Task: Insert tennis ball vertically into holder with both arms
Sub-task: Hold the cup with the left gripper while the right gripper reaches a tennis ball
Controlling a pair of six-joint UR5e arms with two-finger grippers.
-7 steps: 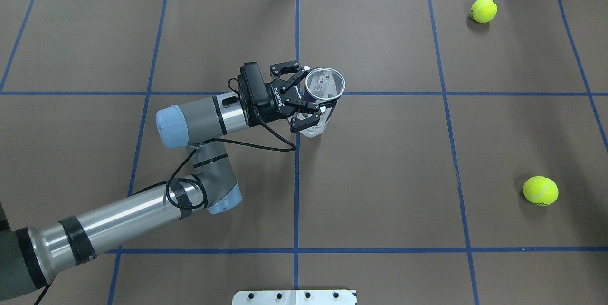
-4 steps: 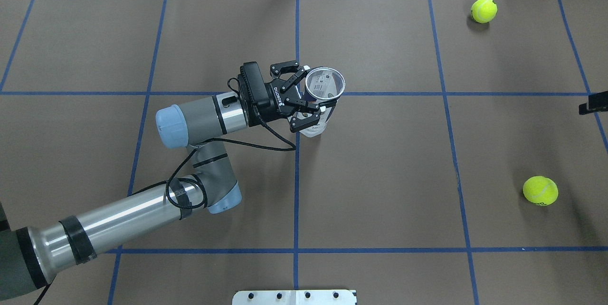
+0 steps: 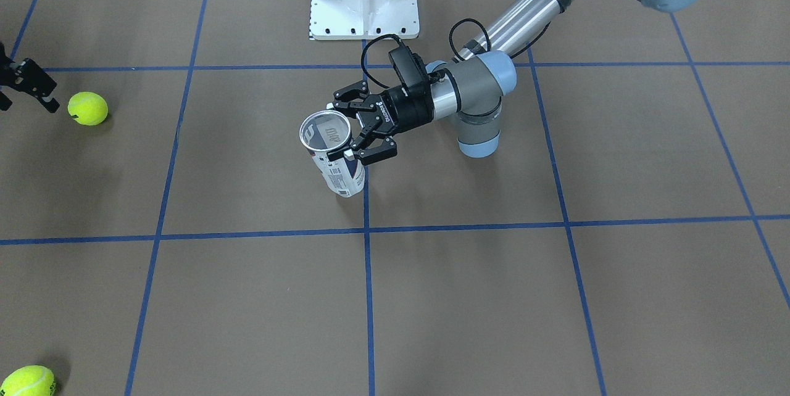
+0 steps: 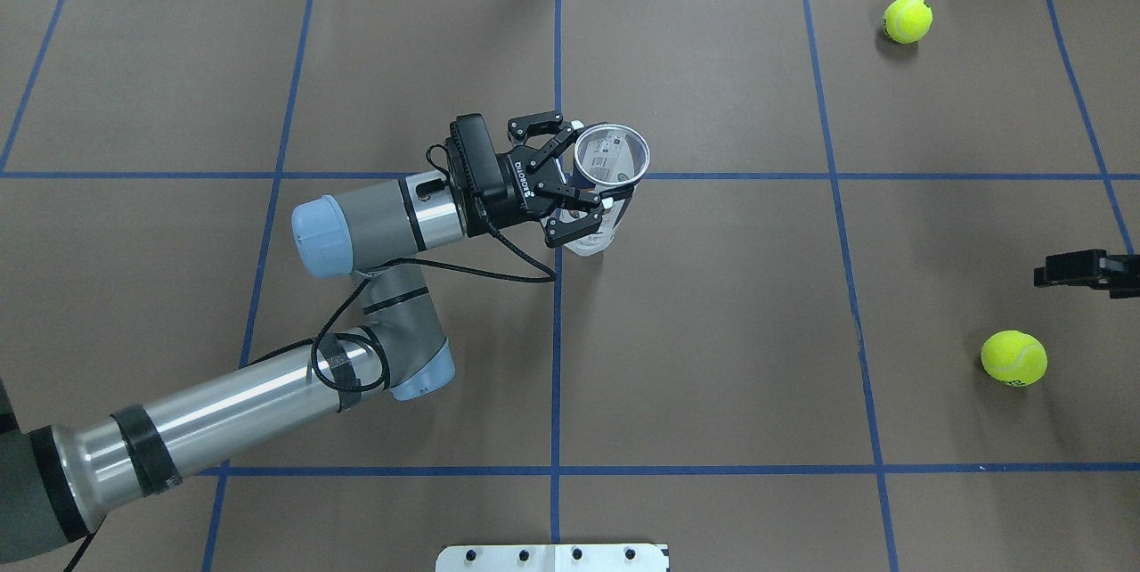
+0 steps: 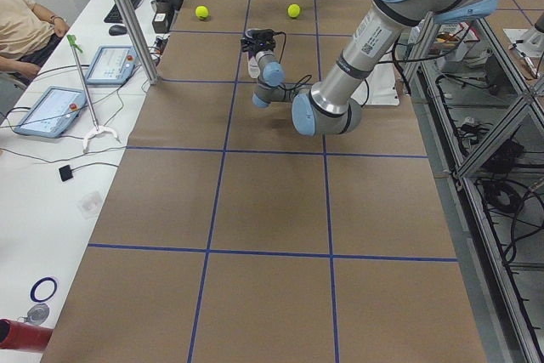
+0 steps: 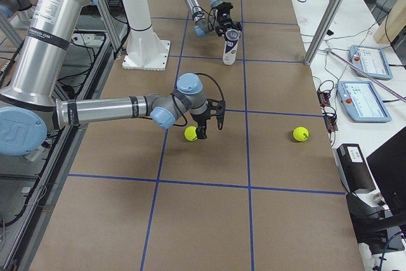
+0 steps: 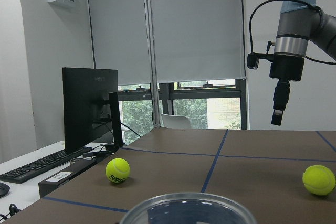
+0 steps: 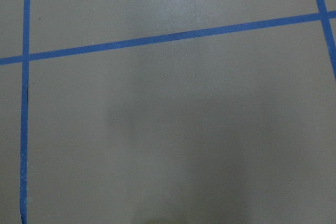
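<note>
The upright holder point(image 4: 613, 159) is clasped in the jaws of the left gripper point(image 4: 581, 180). The right gripper point(image 6: 211, 127) is held with jaws spread.

The left arm point(image 4: 223, 416) has silver tubes and grey joints with pale blue caps point(image 4: 313, 238) and black tape bands point(image 4: 138, 456). A black cable point(image 4: 463, 267) loops behind the black, white-lettered left gripper point(image 4: 585, 174).
</note>
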